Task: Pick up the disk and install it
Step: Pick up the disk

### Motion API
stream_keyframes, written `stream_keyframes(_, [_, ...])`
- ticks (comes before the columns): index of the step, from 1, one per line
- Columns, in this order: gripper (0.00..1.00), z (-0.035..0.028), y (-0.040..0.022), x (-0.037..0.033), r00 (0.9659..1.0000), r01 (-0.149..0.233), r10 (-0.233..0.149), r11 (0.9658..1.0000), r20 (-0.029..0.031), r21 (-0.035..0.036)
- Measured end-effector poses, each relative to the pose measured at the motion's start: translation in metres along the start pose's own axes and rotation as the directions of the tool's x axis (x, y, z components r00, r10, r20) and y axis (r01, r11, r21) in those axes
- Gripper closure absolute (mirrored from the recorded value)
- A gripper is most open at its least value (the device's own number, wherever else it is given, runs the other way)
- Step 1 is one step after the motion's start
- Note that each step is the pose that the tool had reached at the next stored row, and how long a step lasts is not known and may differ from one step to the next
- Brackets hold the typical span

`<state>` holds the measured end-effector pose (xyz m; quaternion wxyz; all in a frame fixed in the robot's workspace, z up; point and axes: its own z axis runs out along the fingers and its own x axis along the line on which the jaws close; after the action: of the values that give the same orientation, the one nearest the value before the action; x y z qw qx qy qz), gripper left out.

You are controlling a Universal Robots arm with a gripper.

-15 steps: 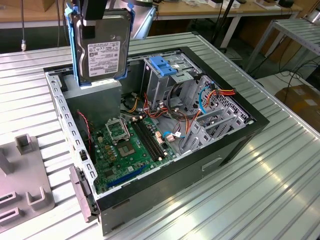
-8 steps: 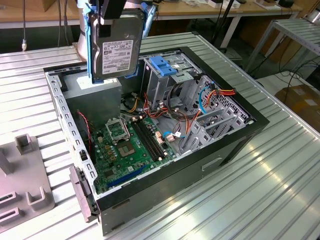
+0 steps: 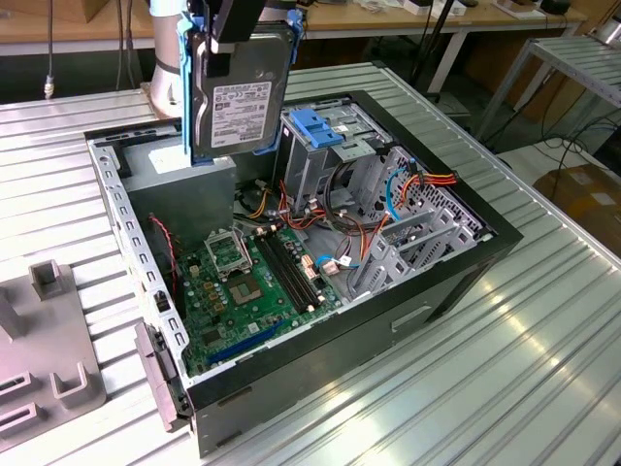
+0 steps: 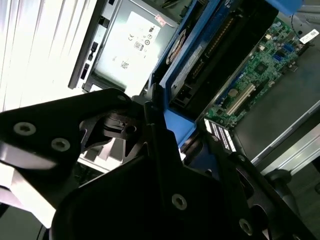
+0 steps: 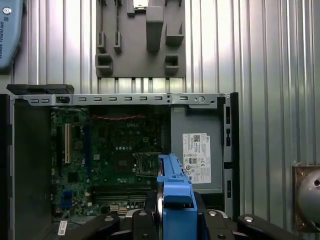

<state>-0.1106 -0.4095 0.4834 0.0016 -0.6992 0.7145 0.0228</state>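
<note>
The disk, a silver-grey drive with a white label in a blue carrier frame, hangs upright above the back of the open computer case. My gripper is shut on its top edge. The disk hovers over the grey power-supply box, just to the exterior view's left of the metal drive cage with its blue bracket. In the first wrist view the disk's blue edge points down at the case between the black fingers. The second wrist view shows the disk from the side.
The green motherboard lies on the case floor, with orange and blue cables beside the cage. A grey fixture block stands on the ribbed metal table at the exterior view's left. The case side panel is off.
</note>
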Motion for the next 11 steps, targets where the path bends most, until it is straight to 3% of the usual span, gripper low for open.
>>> stream_keyframes(11, [0.63, 0.0019, -0.0045, 0.0175, 1.0000, -0.005, 0.005, 1.0000, 0.0001, 0.0003])
